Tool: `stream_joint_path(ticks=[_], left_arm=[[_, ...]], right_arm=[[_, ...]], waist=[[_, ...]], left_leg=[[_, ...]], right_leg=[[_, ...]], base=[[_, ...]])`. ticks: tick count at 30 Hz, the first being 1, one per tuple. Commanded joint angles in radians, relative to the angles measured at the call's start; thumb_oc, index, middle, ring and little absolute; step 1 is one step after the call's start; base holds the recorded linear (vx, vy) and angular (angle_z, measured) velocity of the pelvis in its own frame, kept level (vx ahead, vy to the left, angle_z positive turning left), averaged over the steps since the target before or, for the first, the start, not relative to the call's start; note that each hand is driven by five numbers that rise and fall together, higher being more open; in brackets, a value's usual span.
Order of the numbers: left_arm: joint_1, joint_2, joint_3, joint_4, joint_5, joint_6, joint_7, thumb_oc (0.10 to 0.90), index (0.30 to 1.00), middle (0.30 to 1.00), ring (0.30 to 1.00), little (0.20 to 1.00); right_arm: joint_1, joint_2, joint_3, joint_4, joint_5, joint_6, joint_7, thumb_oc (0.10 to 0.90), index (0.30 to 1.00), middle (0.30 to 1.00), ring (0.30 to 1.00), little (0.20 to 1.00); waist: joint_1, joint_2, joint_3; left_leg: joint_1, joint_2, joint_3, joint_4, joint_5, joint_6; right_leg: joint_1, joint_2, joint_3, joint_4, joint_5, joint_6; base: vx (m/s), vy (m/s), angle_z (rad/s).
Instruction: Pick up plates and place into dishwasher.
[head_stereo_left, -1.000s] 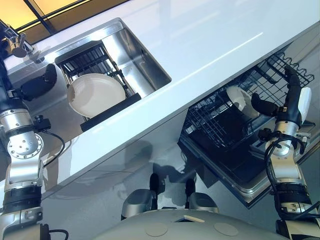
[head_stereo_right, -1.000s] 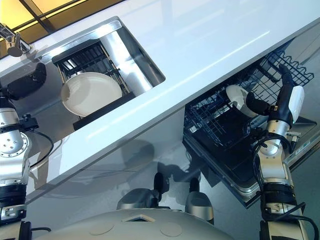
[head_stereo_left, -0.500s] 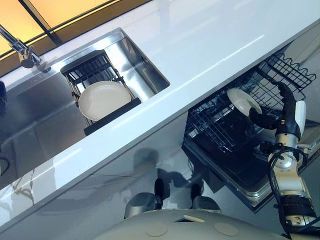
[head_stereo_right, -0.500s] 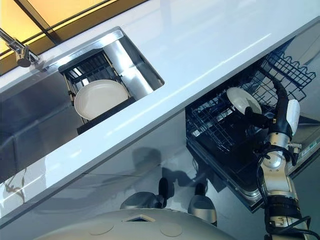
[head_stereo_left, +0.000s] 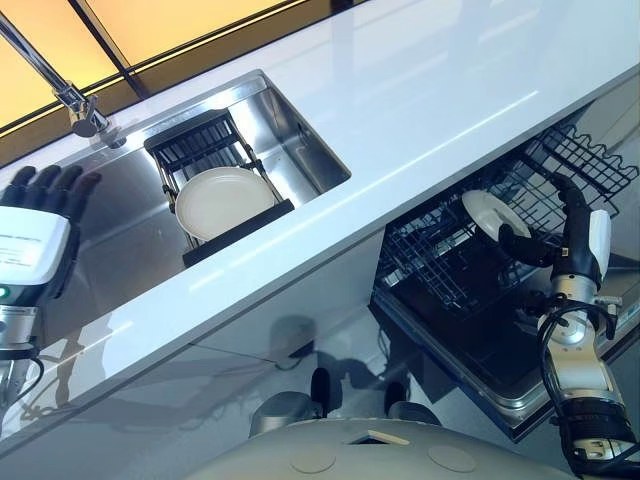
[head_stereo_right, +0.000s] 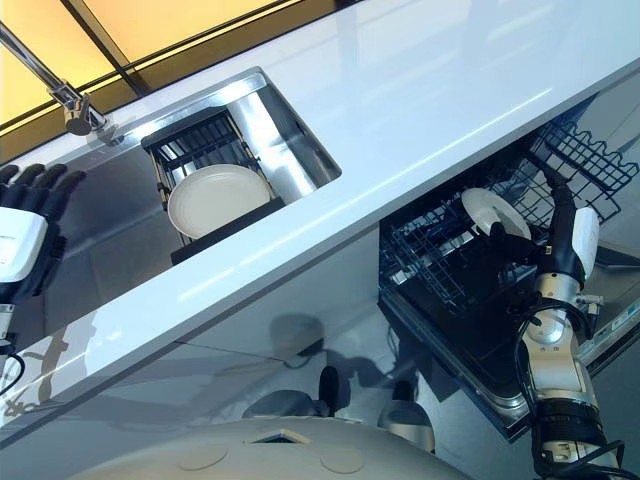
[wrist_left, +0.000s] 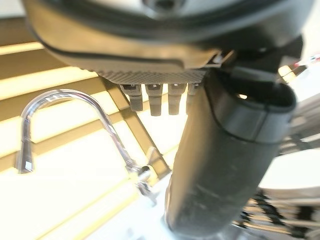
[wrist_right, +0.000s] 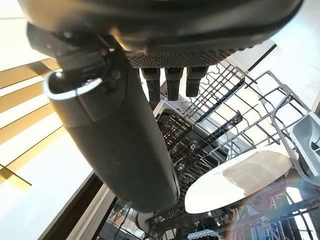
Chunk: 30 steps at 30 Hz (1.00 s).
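Right eye view shows the right hand (head_stereo_right: 556, 232), fingers straight, just beside a white plate (head_stereo_right: 494, 212) in the dishwasher rack (head_stereo_right: 440, 260). Another plate (head_stereo_left: 224, 201) waits in the sink (head_stereo_left: 300, 140) while the left hand (head_stereo_left: 40, 200) hovers spread. The racked plate may topple if the nearby hand brushes it.

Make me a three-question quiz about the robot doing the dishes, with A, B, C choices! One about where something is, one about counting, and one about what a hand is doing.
1. Where is the plate that waits to be picked up?
A. on a black rack in the sink
B. on the floor
C. on the white counter

2. How many plates show in all?
A. five
B. none
C. two

3. What is the right hand doing?
A. squeezing a sponge
B. reaching out at the plate in the dishwasher rack
C. turning the tap

Answers:
1 A, the plate lies on the rack inside the steel sink.
2 C, one in the sink and one in the dishwasher rack.
3 B, its fingers stretch out at that plate's edge. The left hand is up by the sink, fingers straight.
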Motion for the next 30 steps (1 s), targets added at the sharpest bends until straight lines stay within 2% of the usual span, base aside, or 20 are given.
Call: stream_joint_path(ticks=[1, 12, 23, 30], left_arm=[[-0.102, 0.085, 0.052, 0.043, -0.115, -0.002, 0.041, 0.8, 0.9, 0.9, 0.9, 0.9], [-0.139, 0.084, 0.003, 0.082, -0.158, -0.06, 0.032, 0.8, 0.9, 0.9, 0.9, 0.9], [-0.167, 0.078, -0.051, 0.069, -0.156, -0.069, 0.021, 0.8, 0.9, 0.9, 0.9, 0.9], [-0.187, 0.068, -0.079, 0.06, -0.161, -0.087, 0.06, 0.8, 0.9, 0.9, 0.9, 0.9]], right_arm=[[-0.09, -0.096, 0.01, -0.016, 0.011, -0.125, -0.03, 0.8, 0.9, 0.9, 0.9, 0.9], [-0.078, -0.093, 0.028, 0.005, 0.01, -0.138, -0.018, 0.8, 0.9, 0.9, 0.9, 0.9], [-0.07, -0.088, 0.045, 0.011, 0.013, -0.14, -0.013, 0.8, 0.9, 0.9, 0.9, 0.9], [-0.063, -0.077, 0.058, 0.018, 0.018, -0.145, 0.001, 0.8, 0.9, 0.9, 0.9, 0.9]], waist=[[-0.006, -0.007, -0.06], [-0.02, -0.008, -0.06], [-0.03, -0.005, -0.053], [-0.036, -0.004, -0.052]], left_leg=[[0.043, -0.043, 0.036, 0.006, -0.151, 0.01], [0.043, -0.039, 0.047, 0.006, -0.152, 0.011], [0.044, -0.038, 0.052, 0.007, -0.15, 0.01], [0.045, -0.038, 0.054, 0.006, -0.151, 0.01]], right_leg=[[-0.06, 0.053, -0.043, 0.109, -0.136, 0.021], [-0.062, 0.056, -0.032, 0.107, -0.134, 0.021], [-0.064, 0.056, -0.027, 0.111, -0.134, 0.022], [-0.065, 0.056, -0.026, 0.114, -0.136, 0.023]], base=[[0.0, 0.0, 0.0], [0.0, 0.0, 0.0], [0.0, 0.0, 0.0], [0.0, 0.0, 0.0]])
